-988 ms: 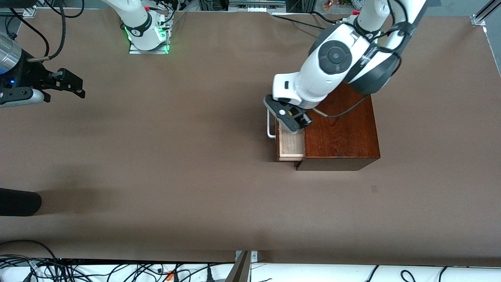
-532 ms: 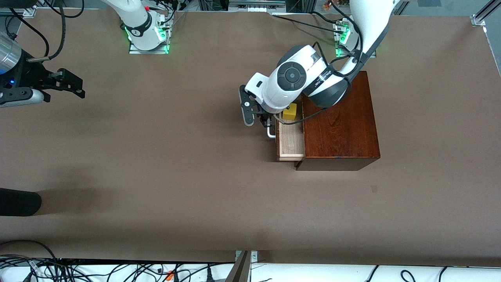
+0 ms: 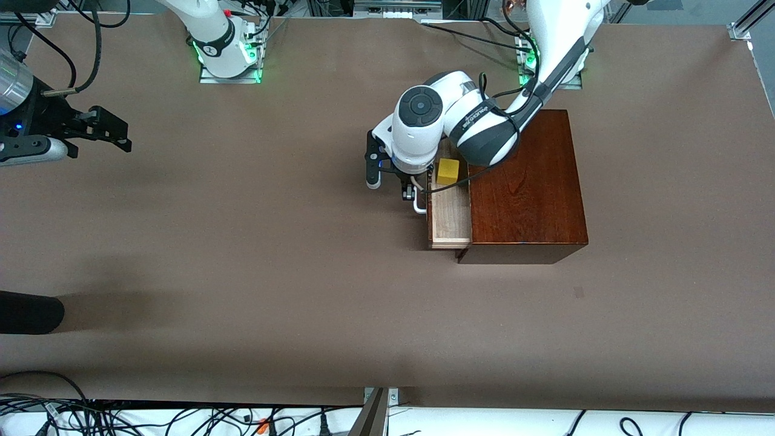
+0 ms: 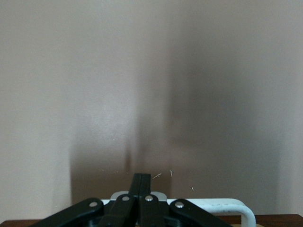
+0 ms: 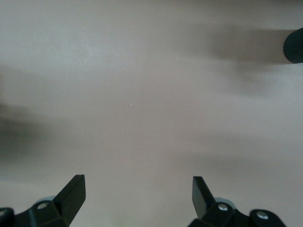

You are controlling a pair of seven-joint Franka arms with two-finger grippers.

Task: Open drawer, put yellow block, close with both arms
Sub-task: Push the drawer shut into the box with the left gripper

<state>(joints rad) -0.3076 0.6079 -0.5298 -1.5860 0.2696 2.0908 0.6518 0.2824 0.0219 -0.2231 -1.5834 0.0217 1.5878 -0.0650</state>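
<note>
Left gripper [image 3: 410,192]: we see it clenched empty, just outside the white handle [image 4: 236,206].
Yellow block [image 3: 448,171]: in the open drawer [image 3: 450,218] beside it.
Right gripper [image 5: 138,194]: spread, waiting.
Risk: we may skid off the handle, skewing the drawer.

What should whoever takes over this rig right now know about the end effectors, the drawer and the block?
Left end effector: shut, empty, at the drawer's white handle.
Right end effector: open, empty, waiting over bare table at the right arm's end.
Drawer: pulled partway out of the wooden box.
Yellow block: lying in the drawer, at the end farther from the front camera.
Done: drawer opened, block placed inside.
Left: push the drawer shut with the left arm.
</note>
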